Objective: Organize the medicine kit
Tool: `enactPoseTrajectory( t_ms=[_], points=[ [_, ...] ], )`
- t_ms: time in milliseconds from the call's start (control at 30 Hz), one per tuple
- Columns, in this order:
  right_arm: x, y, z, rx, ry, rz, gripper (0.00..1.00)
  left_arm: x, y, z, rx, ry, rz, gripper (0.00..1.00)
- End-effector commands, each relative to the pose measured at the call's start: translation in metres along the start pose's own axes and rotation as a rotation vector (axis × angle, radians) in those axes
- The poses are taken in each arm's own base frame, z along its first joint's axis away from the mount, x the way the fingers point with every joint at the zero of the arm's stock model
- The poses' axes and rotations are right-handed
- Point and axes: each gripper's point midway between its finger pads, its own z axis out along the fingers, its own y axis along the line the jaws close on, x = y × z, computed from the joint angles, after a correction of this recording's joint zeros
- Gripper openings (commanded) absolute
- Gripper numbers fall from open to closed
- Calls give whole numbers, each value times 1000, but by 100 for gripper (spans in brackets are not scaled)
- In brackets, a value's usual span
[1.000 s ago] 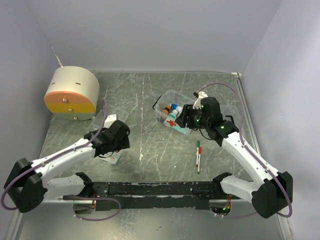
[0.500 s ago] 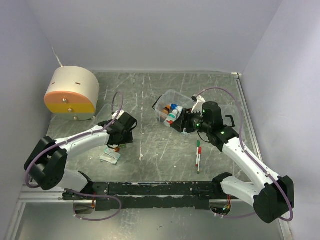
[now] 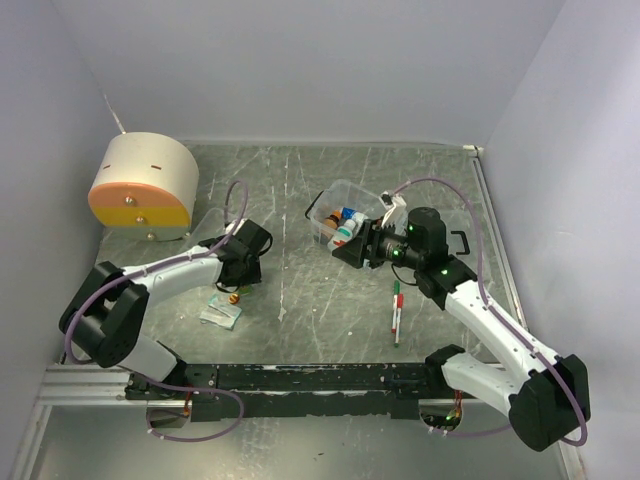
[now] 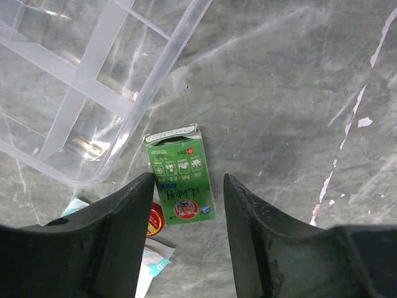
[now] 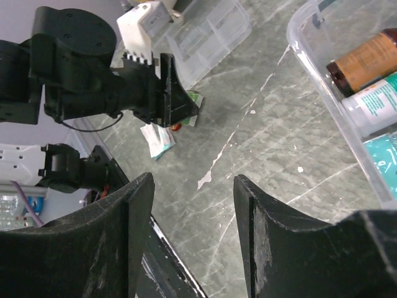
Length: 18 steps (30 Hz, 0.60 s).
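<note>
The medicine kit (image 3: 335, 212) is a clear box holding several bottles, in the middle of the table; its rim (image 5: 322, 74) shows at the right of the right wrist view. Its clear compartment tray (image 4: 80, 81) lies apart to the left (image 3: 212, 236). A small green carton (image 4: 180, 177) lies flat beside the tray. My left gripper (image 4: 188, 186) hovers open over the carton's near end, a finger on each side. My right gripper (image 5: 192, 186) hangs open and empty just in front of the kit, over bare table (image 3: 350, 250).
A small red tin (image 4: 155, 220) and a white sachet (image 4: 152, 264) lie just below the carton. A red pen and a green pen (image 3: 397, 310) lie right of centre. The beige-and-orange drum (image 3: 143, 185) stands at the back left. Walls close in on three sides.
My left gripper moved forward from over the sachet to over the green carton, and its jaws narrowed. My right gripper turned away from the kit toward the left.
</note>
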Motion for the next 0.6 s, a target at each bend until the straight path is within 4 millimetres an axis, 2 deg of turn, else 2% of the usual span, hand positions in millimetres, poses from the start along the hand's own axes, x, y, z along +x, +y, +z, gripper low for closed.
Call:
enactPoseTrajectory(
  t_ms=[0,233,567],
  points=[
    [-6,15,-2,-65,-39,-4,54,0,-6,7,30,9,20,59],
    [-4,14,-2,-53,-40,4,54,6,-2,13,8,21,34,61],
    [-3,9,-1,-22,-45,16,53,1,2,15,-28,0,19,45]
  ],
)
